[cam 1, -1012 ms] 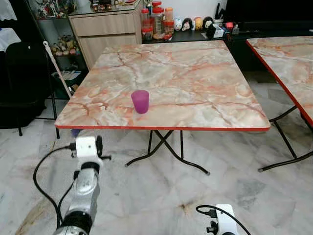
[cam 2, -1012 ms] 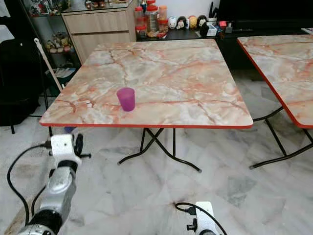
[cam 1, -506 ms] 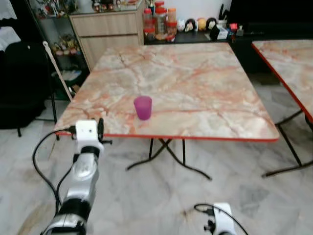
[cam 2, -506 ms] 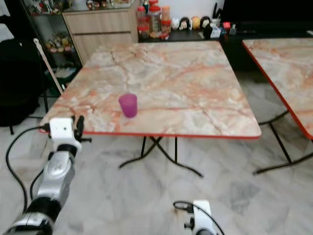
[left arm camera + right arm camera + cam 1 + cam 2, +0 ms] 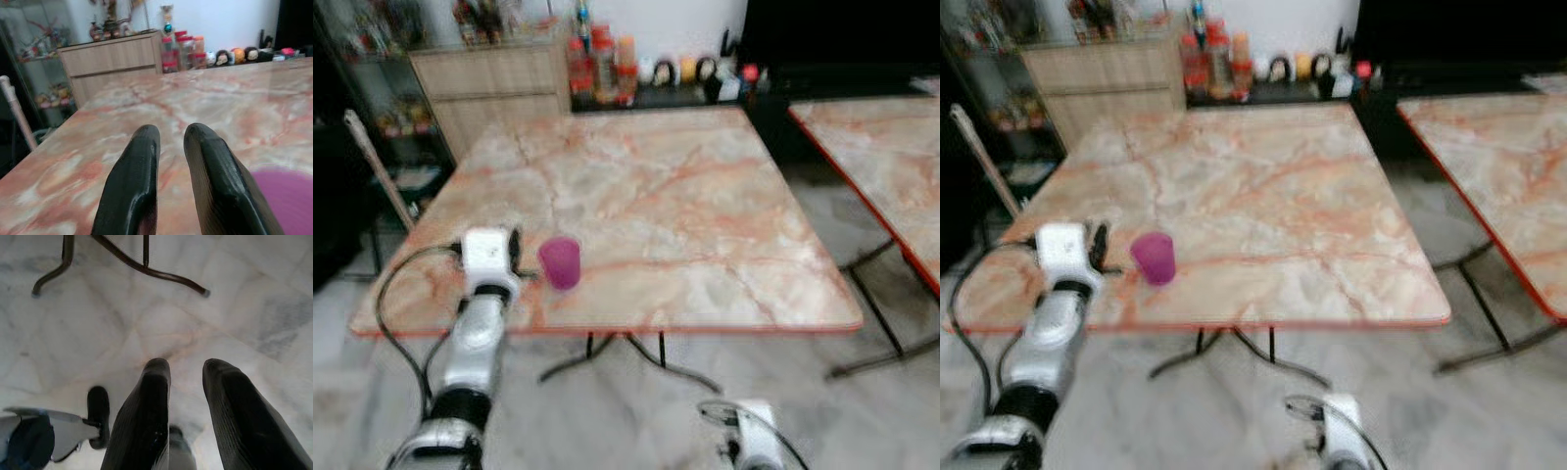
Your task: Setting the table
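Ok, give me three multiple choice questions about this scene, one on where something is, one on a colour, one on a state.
1. Where does the cup stand?
A. on the marble table, near its front edge
B. on the floor
C. on the wooden cabinet

2. What colour is the cup?
A. green
B. purple
C. white

3. What is the left gripper doing?
A. gripping the cup
B. hanging by the floor
C. raised over the table beside the cup, holding nothing

Answers: 1 A, it sits on the tabletop close to the red front edge. 2 B, its wall is purple. 3 C, the left wrist view shows a bare gap between the fingers, with the cup off to one side.
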Robot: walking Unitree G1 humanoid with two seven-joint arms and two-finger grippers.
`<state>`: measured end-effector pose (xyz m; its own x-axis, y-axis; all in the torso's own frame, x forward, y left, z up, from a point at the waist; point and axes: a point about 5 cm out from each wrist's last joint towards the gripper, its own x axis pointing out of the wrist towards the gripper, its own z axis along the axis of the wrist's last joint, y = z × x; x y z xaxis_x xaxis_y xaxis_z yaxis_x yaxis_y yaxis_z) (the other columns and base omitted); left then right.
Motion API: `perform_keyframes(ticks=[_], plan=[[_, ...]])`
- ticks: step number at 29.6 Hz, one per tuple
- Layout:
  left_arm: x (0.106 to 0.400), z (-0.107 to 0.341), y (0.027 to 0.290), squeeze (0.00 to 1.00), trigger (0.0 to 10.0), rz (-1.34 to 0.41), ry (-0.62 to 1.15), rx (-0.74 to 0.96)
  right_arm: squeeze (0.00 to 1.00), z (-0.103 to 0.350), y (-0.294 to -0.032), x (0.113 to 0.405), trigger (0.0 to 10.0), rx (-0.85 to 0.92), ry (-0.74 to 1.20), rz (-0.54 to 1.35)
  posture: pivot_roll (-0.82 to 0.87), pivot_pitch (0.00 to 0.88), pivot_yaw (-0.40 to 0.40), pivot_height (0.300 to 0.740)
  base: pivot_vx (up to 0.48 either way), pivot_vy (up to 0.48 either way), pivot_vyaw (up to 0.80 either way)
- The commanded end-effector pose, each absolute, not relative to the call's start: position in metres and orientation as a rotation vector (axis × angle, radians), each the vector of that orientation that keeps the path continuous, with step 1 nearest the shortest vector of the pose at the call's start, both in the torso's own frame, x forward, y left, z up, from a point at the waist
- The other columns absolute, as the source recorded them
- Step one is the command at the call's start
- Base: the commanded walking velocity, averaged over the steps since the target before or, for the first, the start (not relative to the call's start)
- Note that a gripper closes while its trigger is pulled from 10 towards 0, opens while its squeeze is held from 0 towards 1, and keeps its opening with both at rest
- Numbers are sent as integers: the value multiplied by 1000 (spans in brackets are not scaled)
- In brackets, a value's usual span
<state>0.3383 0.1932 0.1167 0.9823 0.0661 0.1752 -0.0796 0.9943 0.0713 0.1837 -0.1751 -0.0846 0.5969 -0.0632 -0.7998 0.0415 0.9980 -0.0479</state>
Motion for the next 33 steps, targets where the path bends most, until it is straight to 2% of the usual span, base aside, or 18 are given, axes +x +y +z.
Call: perform_keyframes(ticks=[1, 11, 12, 27, 33], plan=[[340, 118, 189, 0, 10000, 61, -177, 70, 0, -85, -182, 182, 10000, -27, 932, -83, 15, 0, 73, 740, 277, 0, 0], [341, 120, 195, 0, 10000, 73, -145, -2, 0, -85, -182, 180, 10000, -29, 936, -83, 12, 0, 75, 740, 28, 0, 0], [341, 120, 196, 1000, 10000, 72, -141, -11, 0, -86, -182, 180, 10000, -29, 937, -84, 13, 0, 76, 740, 0, 0, 0], [338, 161, 212, 1000, 10000, 75, -154, -226, 0, -87, -180, 176, 10000, -26, 944, -82, 23, 0, 84, 740, 0, 0, 0], [337, 180, 202, 1000, 10000, -6, -133, -192, 0, -88, -179, 176, 10000, -28, 946, -76, 33, 0, 88, 740, 0, 0, 0]])
